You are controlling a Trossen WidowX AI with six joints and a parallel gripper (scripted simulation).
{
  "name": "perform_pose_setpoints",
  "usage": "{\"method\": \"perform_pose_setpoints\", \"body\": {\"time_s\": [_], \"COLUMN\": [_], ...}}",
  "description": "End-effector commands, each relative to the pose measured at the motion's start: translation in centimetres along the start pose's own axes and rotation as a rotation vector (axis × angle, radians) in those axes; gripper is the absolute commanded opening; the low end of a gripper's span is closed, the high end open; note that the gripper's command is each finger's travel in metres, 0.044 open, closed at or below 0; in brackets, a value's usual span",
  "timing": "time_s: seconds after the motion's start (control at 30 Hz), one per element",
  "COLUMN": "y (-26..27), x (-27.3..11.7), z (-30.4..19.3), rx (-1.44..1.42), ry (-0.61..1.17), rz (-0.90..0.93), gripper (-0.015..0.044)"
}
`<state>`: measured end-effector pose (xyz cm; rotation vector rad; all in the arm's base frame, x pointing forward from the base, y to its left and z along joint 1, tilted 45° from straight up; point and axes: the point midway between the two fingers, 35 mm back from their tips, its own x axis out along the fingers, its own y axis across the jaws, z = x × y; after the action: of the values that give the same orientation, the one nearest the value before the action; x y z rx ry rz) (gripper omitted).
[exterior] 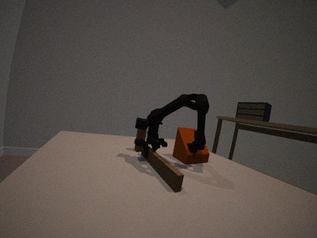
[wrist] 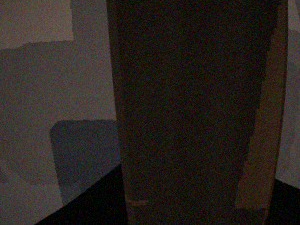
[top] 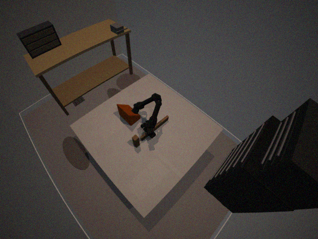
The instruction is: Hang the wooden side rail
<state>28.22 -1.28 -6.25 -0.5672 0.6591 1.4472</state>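
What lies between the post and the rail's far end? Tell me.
The end effector, closed on the rail, lies between them; the top view shows it.

rail (top: 161,123) (exterior: 166,168) (wrist: 190,109): 1 | post (top: 136,141) (exterior: 141,134): 1 | orange wedge (top: 127,114) (exterior: 181,147): 1 | arm (top: 157,106) (exterior: 171,107): 1 | wooden workbench (top: 76,45) (exterior: 253,121): 1

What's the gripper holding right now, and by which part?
The wooden side rail, held by the gripper near its post-side end; the far end is free of the fingers.
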Motion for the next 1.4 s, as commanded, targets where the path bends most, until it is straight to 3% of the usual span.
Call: {"method": "perform_pose_setpoints", "body": {"time_s": [0.0, 1.37], "y": [-0.29, -0.28], "x": [-0.43, -1.12], "z": [-0.05, -0.06], "rx": [-0.006, -0.006], "ry": [0.003, 0.004], "rz": [-0.011, -0.011], "gripper": [0.0, 0.0]}}
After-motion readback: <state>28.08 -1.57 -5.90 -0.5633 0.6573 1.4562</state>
